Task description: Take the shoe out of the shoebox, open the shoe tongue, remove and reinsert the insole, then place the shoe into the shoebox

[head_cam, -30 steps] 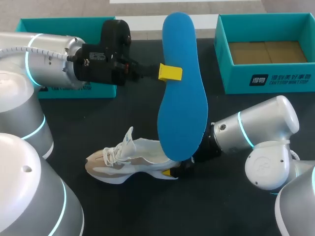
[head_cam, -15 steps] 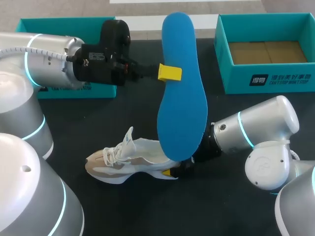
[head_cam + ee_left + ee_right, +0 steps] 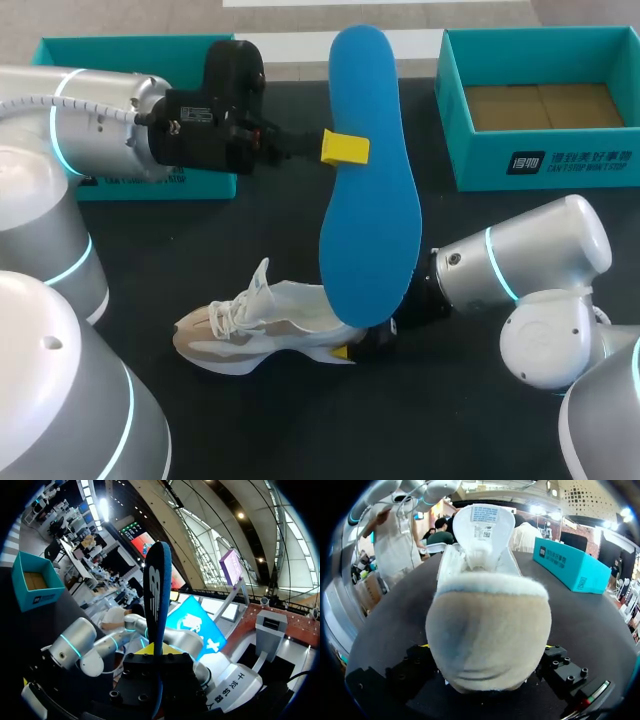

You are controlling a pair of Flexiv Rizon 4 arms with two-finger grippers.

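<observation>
Pinching the blue insole (image 3: 370, 180), left fingers (image 3: 346, 147) hold it above the shoe (image 3: 260, 320), whose heel right fingers (image 3: 341, 351) clamp.

shoe (image 3: 262, 318) heel: behind insole (image 3: 368, 180) | right gripper (image 3: 354, 346): seemingly mostly hidden

shoebox (image 3: 540, 160): black logo block and two lines of dark print on the wall facing the shoe (image 3: 260, 325).
second teal box (image 3: 120, 50): dark print on its shoe-side wall, mostly hidden.
insole (image 3: 156, 600): white logo letters.
shoe tongue label (image 3: 484, 515): small printed lines, too fine to read.
</observation>
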